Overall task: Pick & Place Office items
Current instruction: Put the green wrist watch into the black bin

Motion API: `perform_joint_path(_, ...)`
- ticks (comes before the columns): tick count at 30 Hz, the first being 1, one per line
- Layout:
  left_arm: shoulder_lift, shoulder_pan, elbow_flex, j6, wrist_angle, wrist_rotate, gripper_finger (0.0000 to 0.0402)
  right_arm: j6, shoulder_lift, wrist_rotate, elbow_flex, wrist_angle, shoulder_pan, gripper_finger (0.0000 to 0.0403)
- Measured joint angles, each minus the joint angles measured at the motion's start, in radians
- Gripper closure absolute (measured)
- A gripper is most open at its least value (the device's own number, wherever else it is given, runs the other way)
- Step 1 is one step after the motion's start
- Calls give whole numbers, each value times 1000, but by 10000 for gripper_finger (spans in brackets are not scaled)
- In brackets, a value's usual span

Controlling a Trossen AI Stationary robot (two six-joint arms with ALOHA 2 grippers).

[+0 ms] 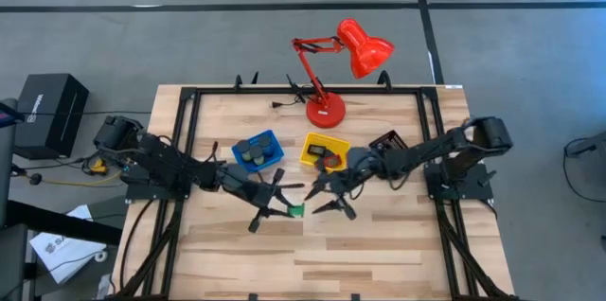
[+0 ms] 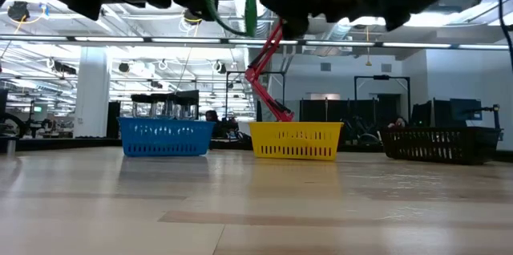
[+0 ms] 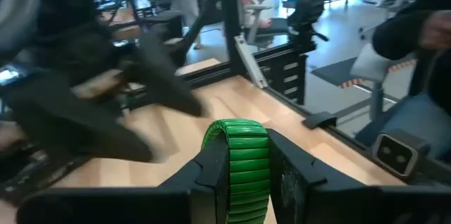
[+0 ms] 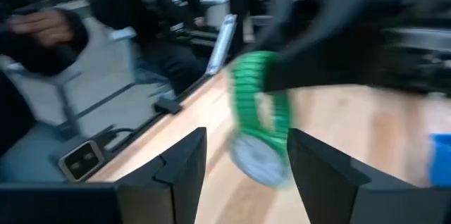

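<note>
Green ribbed band [image 3: 236, 168] between dark fingers [image 3: 201, 182]. Blue tray [image 1: 258, 150], yellow tray [image 1: 324, 151], black basket [image 2: 437, 144]. Bright red lamp [image 1: 365, 47] with round red base. Pale wood-grain table [image 1: 379, 244], black frame. Black arms, 2.

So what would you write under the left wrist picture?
Left tool shut on a green band, above the table, with the right arm's open tool just across from it.

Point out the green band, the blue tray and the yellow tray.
green band [image 3: 236, 160], left wrist view: its ribbed face.
blue tray [image 1: 276, 137], high view: its far rim.
yellow tray [image 2: 295, 141], low view: its front wall.
</note>
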Motion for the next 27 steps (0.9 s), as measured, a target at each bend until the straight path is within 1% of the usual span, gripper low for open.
perform_joint_path(2, 0, 17, 0, -2, 0, 3, 334, 1, 46, -48, 52, -20, -2, 215)
perform_joint_path(4, 0, 33, 0, -27, -1, 41, 334, 0, 76, -73, 96, -53, -2, 219)
perform_joint_path(6, 0, 39, 0, -55, 0, 73, 334, 0, 108, -79, 139, -82, -6, 222)
perform_joint_path(9, 0, 38, -1, -58, 0, 79, 334, -1, 133, -99, 184, -133, -14, 228)
perform_joint_path(15, 0, 37, -2, -60, -2, 80, 334, 0, 153, -170, 217, -147, -17, 240)
perform_joint_path(19, 0, 37, -2, -60, -4, 80, 334, 0, 152, -243, 218, -140, -18, 250)
perform_joint_path(21, 0, 38, -2, -57, -4, 72, 334, -1, 152, -252, 218, -137, -12, 259)
perform_joint_path(25, 0, 38, -2, -33, -4, -4, 334, 0, 152, -253, 218, -140, -7, 281)
perform_joint_path(27, 0, 39, -2, -31, -4, -20, 334, 0, 152, -253, 218, -141, -9, 292)
